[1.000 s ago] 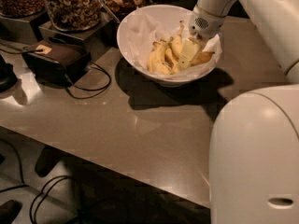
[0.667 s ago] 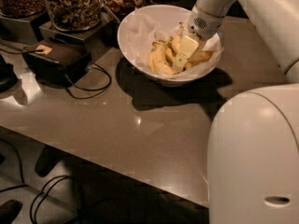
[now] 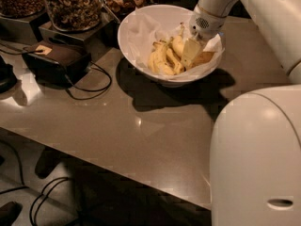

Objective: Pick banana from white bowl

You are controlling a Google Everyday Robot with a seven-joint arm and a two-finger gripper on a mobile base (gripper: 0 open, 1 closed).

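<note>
The white bowl (image 3: 141, 32), lined with crinkled white paper, stands at the back of the table. It holds a bunch of smaller yellow bananas (image 3: 160, 62) on the left. Right of the bunch lies a longer banana (image 3: 178, 45) with a thin stem pointing up and back. A brownish end (image 3: 205, 58) shows near the right rim. My gripper (image 3: 191, 52) reaches down into the bowl from the upper right. It sits right against the longer banana and hides part of it.
Glass jars of nuts (image 3: 73, 4) stand on dark bases at the back left. A dark box (image 3: 54, 60) with a looping cable (image 3: 96, 81) lies left of the bowl. My white base (image 3: 256, 159) fills the lower right. The table's front edge (image 3: 117, 173) runs diagonally.
The gripper has shifted slightly down and left among the bananas. The bowl and everything else stay put.
</note>
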